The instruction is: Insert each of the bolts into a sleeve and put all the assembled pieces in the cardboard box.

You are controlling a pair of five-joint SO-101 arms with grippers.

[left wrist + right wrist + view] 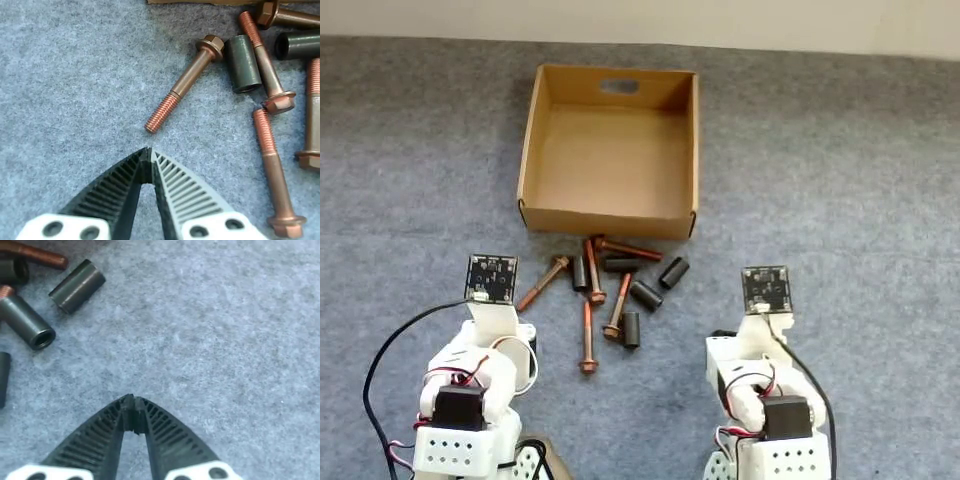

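**High view.** A grey, felt-like counter (860,200) carried an open cardboard box (608,221) at its far side, with none of the pieces inside it. Just in front of the box lay a loose heap of what looked like five copper-coloured bolts (587,335) and five short black sleeves (673,272). Some were touching, and none was visibly joined. The left arm (470,390) and right arm (765,400) sat at the near edge, one on each side of the heap.

**Left wrist view.** The left claw (149,152) had its ribbed fingers pressed together, holding nothing, over bare counter. The closest bolt (185,85) lay just beyond the tips, with its threaded end toward the claw. A dark sleeve (242,63) lay just beside that bolt's head.

**Right wrist view.** The right claw (133,402) was likewise closed and empty. A lone sleeve (77,286) lay on its side, well apart from the tips, near an open-ended sleeve (25,322).

The task appeared to be at its very start, with the first pick yet to come. The next move probably called for one claw to open and close on a bolt shank while the other took a sleeve, so that the threaded end could be lined up with the bore.

The high view gave the box and the full count. The wrist views added the closed fingers and the way the threads pointed.
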